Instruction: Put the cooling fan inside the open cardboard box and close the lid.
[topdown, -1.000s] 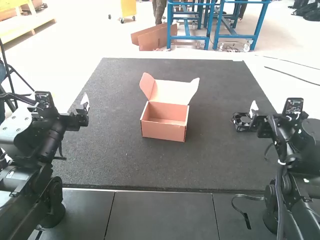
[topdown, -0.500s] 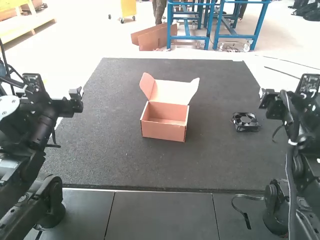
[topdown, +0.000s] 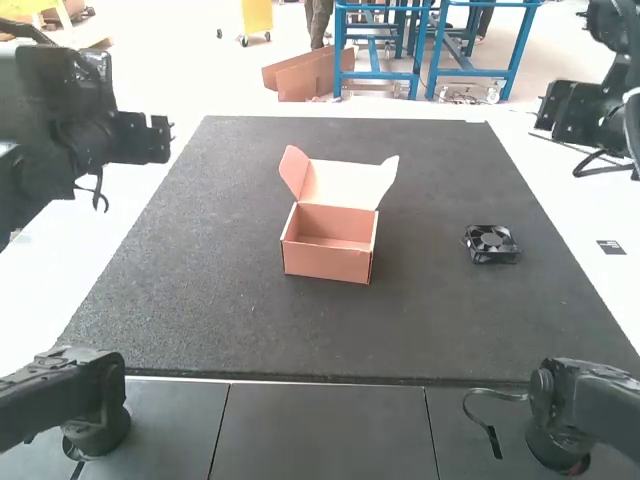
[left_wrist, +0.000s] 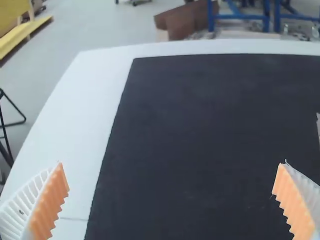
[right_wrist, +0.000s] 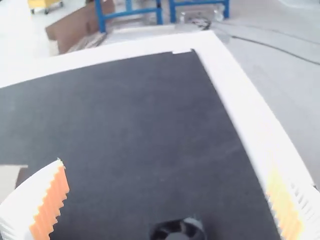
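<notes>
Cardboard box (topdown: 330, 240) mid-mat, lid flap up, interior shows bare cardboard. Cooling fan (topdown: 490, 243) lies flat on the black mat (topdown: 200, 290), right of the box, well apart. Left jaws and right jaws both spread wide, holding nothing.

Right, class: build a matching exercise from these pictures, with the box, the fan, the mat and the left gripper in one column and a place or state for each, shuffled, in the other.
Things:
1. box
2. fan
3. mat
4. left gripper

Places or states:
a. lies flat, off to the right, touching no other thing in the list but the mat
b. black, spread under two of the others
c. orange pads wide apart, holding nothing
d. lid up, at mid-mat

Pairs: 1-d, 2-a, 3-b, 4-c
</notes>
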